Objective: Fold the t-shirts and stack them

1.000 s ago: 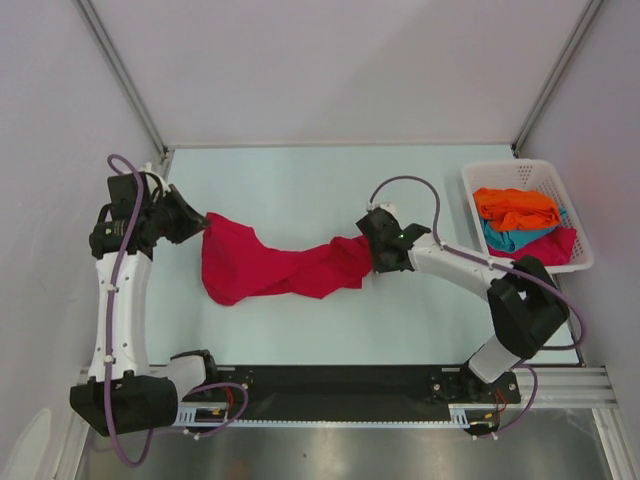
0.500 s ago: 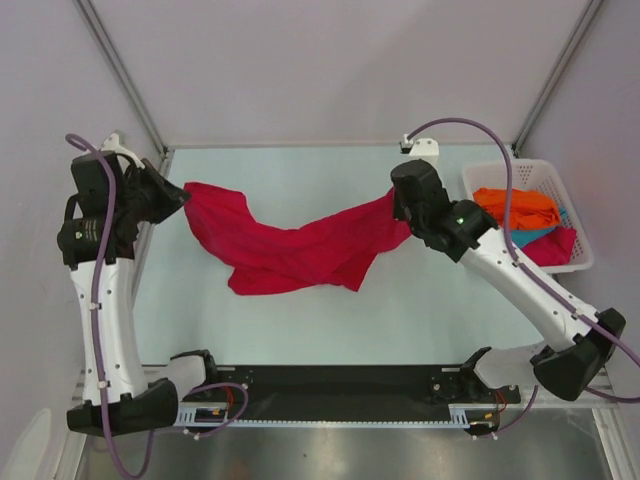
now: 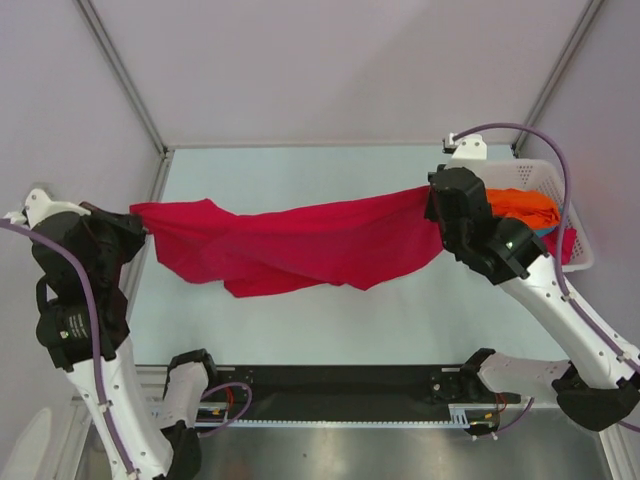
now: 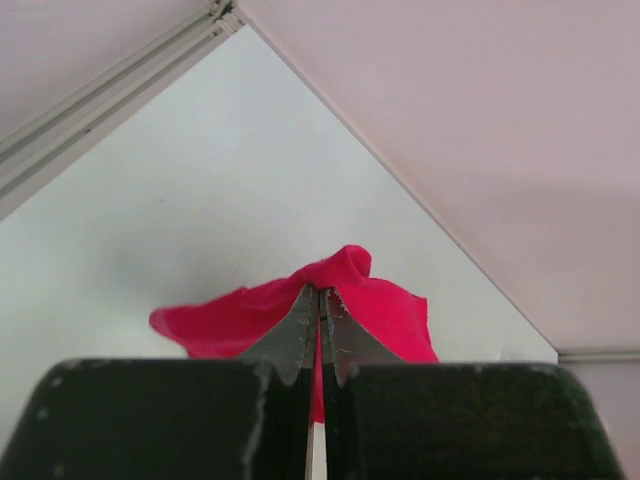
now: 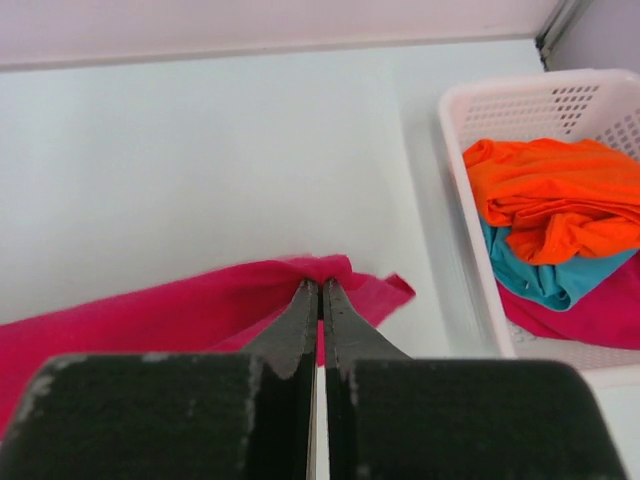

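A crimson red t-shirt (image 3: 290,245) hangs stretched in the air between my two grippers, sagging in the middle above the table. My left gripper (image 3: 138,215) is shut on its left end; in the left wrist view the red cloth (image 4: 390,310) bunches at the closed fingertips (image 4: 320,292). My right gripper (image 3: 432,200) is shut on its right end, with the cloth (image 5: 150,315) pinched at the closed tips (image 5: 320,286). An orange t-shirt (image 3: 515,207), a teal one (image 5: 545,280) and another red one (image 3: 560,245) lie in the basket.
The white slatted basket (image 3: 520,172) stands at the table's right edge, just behind my right gripper; it also shows in the right wrist view (image 5: 470,290). Grey walls close the back and sides. A black rail (image 3: 340,380) runs along the near edge.
Both grippers have risen and moved apart, the left toward the left wall and the right toward the basket. The red t-shirt has been pulled from a twisted heap into a stretched, hanging span.
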You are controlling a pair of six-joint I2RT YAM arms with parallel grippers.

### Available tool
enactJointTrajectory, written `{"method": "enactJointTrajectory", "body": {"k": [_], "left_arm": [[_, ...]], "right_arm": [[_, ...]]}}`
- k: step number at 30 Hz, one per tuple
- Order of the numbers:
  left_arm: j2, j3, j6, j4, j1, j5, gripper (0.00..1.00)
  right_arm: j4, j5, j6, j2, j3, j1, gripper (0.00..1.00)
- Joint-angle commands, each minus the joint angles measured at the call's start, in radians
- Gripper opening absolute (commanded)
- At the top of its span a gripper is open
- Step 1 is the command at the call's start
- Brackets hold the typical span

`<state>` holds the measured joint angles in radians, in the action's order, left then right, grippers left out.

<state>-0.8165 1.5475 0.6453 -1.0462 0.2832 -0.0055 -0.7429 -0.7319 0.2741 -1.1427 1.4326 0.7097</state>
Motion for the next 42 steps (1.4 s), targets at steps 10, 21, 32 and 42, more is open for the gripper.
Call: {"method": "enactJointTrajectory", "body": {"k": [10,21,32,42], "left_arm": [[0.03,-0.09,0.169,0.072,0.135,0.081,0.0],[-0.025,-0.01,0.211,0.121,0.139,0.174,0.0],[0.02,-0.048,0.16,0.445,0.079,0.403,0.0],[0.056,0.083,0.209,0.312,0.04,0.248,0.0]], "right_arm": [[-0.025,-0.086,-0.03,0.08,0.095,0.019,0.0],[-0.039,-0.109,-0.079,0.06,0.206,0.025,0.0],[-0.035,-0.089,-0.073,0.078,0.233,0.025,0.0],[-0.004,-0.123,-0.111,0.141,0.267,0.025,0.0]]}}
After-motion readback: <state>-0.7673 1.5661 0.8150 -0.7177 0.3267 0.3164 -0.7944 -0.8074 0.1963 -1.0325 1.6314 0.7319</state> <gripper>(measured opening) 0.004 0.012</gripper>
